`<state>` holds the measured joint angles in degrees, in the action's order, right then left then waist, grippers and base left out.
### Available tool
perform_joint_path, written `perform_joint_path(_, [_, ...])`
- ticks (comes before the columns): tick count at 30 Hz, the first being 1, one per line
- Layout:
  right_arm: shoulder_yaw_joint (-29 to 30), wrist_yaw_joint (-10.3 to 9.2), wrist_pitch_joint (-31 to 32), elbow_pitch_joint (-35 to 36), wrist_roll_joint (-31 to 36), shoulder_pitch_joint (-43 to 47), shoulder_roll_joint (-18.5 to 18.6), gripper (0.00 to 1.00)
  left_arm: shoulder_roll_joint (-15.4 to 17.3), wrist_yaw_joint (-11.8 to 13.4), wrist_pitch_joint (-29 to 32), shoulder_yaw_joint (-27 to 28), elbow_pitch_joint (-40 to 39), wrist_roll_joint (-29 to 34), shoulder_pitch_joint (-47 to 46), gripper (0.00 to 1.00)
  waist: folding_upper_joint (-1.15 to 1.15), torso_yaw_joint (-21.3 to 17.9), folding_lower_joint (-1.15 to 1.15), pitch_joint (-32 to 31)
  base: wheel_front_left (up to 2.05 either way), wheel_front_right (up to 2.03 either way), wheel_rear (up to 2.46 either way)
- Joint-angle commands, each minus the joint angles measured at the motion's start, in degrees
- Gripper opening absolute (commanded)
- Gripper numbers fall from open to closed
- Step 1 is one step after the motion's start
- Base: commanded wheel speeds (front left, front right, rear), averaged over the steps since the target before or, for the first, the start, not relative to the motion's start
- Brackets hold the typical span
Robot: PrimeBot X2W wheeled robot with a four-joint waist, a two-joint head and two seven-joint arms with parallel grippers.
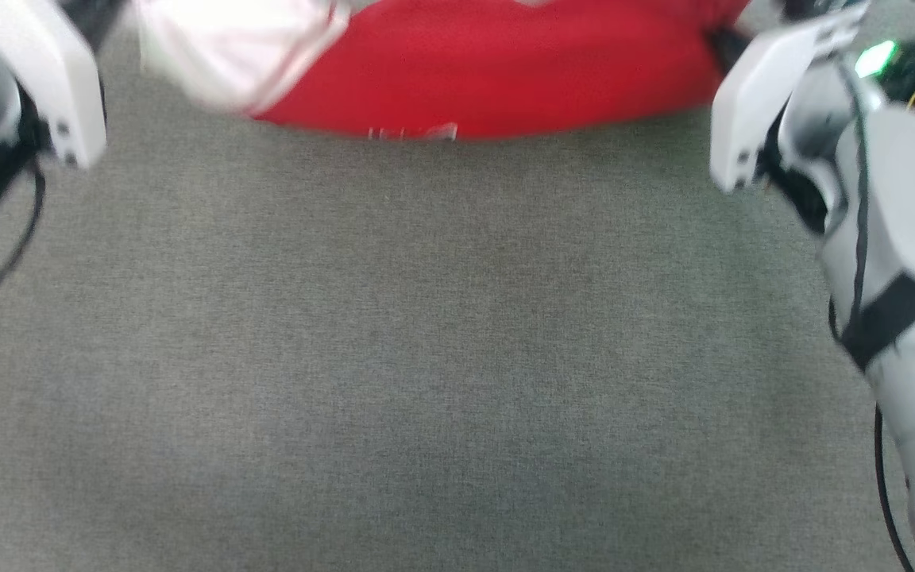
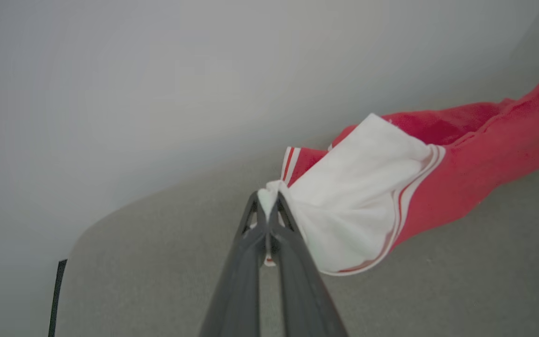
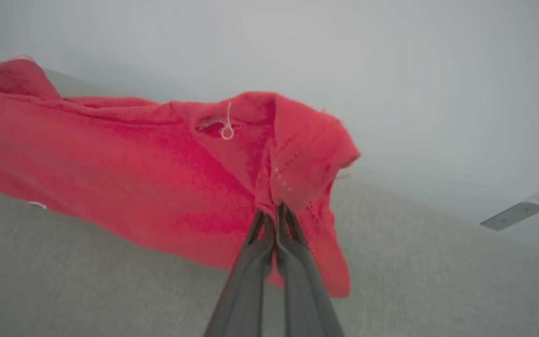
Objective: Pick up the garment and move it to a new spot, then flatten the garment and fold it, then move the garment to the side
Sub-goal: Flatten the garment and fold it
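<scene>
Garment (image 1: 489, 71) hangs between the closed jaws: left gripper (image 2: 267, 202) pinches its white part (image 2: 358, 196) at the tips, right gripper (image 3: 272, 211) probably a red corner (image 3: 307, 154).

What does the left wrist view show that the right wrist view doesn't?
Left wrist: the left gripper shut on the white part with striped trim; a black strip at the surface's edge. Right wrist: the right gripper shut on a red stitched edge, a loose white thread loop, a grey bracket. Both: the red garment hanging over the grey fabric surface, pale wall behind.
</scene>
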<state>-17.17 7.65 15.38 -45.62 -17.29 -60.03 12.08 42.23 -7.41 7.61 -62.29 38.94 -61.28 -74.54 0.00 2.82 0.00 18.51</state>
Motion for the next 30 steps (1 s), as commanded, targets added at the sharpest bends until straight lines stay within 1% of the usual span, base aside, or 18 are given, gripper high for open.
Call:
perform_joint_path(1, [-1.5, -0.3, 2.4, 2.3, -3.1, 3.1, 1.2, 0.0, 0.9, 0.0, 1.3, -0.6, -2.3, -1.6, 2.6, 0.0, 0.0, 0.2, 0.0, -0.5, 0.0, 0.0, 0.0])
perform_joint_path(2, [-2.3, -0.3, 4.1, 4.4, -5.5, 5.2, 2.2, 0.0, 1.8, 0.0, 2.7, -1.1, -3.9, -2.8, 4.5, 0.0, 0.0, 0.3, 0.0, -0.8, 0.0, 0.0, 0.0])
perform_joint_path(3, [-2.3, -0.3, 4.1, 4.4, -5.5, 5.2, 2.2, 0.0, 1.8, 0.0, 2.7, -1.1, -3.9, -2.8, 4.5, 0.0, 0.0, 0.3, 0.0, -0.8, 0.0, 0.0, 0.0])
perform_joint_path(4, [-3.1, -0.3, 5.6, 6.9, -7.2, 7.1, 3.4, 0.0, 2.9, 0.0, 3.8, -1.6, -5.5, -3.5, 6.1, 0.0, 0.0, 0.3, 0.0, -1.0, 0.0, 0.0, 0.0])
perform_joint_path(5, [-4.9, -0.29, 9.1, 12.0, -10.9, 11.9, 5.5, 0.0, 4.9, 1.2, 5.9, -2.3, -9.2, -5.5, 9.6, 0.0, 0.0, 0.5, 0.0, -1.6, 0.0, 0.0, 0.0])
perform_joint_path(6, [-5.2, -0.29, 10.5, 14.7, -12.2, 14.1, 6.8, 0.0, 5.8, 2.2, 7.2, -2.8, -11.4, -6.4, 11.5, 0.0, 0.0, 0.5, 0.0, -1.8, 0.0, 0.0, 0.0])
perform_joint_path(9, [-5.7, -0.29, 14.5, 22.1, -15.5, 21.4, 10.6, 0.0, 9.1, 6.5, 10.3, -4.0, -18.9, -9.1, 16.7, 0.0, 0.0, 0.7, 0.0, -2.3, 0.0, 0.0, 0.0])
perform_joint_path(12, [-5.1, -0.28, 17.9, 28.7, -17.6, 28.5, 13.1, 0.0, 12.6, 11.5, 13.1, -5.4, -27.6, -11.7, 22.2, 0.0, 0.0, 0.7, 0.0, -2.7, 0.0, 0.0, 0.0])
perform_joint_path(14, [-4.1, -0.22, 19.7, 32.3, -18.7, 32.7, 14.2, 0.0, 14.9, 14.9, 14.7, -6.4, -33.4, -12.9, 25.3, 0.0, 0.0, 0.8, 0.0, -3.0, 0.0, 0.0, 0.0])
perform_joint_path(17, [-3.2, -0.21, 22.5, 37.3, -19.6, 39.0, 15.4, 0.0, 17.5, 19.0, 15.4, -7.5, -41.1, -14.7, 29.8, 0.0, 0.0, 0.9, 0.0, -3.2, 0.0, 0.0, 0.0])
perform_joint_path(21, [-1.8, -0.17, 26.5, 42.8, -21.3, 46.1, 16.9, 0.0, 19.4, 22.9, 16.1, -8.8, -47.4, -16.9, 35.4, 0.0, 0.0, 1.1, 0.0, -3.6, 0.0, 0.0, 0.0])
perform_joint_path(25, [-0.5, -0.17, 30.0, 47.3, -23.2, 52.3, 18.3, 0.0, 20.4, 25.7, 17.3, -9.6, -50.8, -19.0, 39.6, 0.0, 0.0, 1.3, 0.0, -4.1, 0.0, 0.0, 0.0])
perform_joint_path(27, [0.0, -0.17, 31.4, 49.3, -24.1, 54.8, 19.6, 0.0, 21.1, 27.0, 18.4, -9.8, -52.1, -19.7, 41.0, 0.0, 0.0, 1.3, 0.0, -4.4, 0.0, 0.0, 0.0])
perform_joint_path(30, [0.9, -0.17, 33.7, 51.8, -25.8, 58.4, 20.5, 0.0, 22.3, 28.8, 20.4, -10.1, -53.6, -20.4, 42.5, 0.0, 0.0, 1.5, 0.0, -4.7, 0.0, 0.0, 0.0])
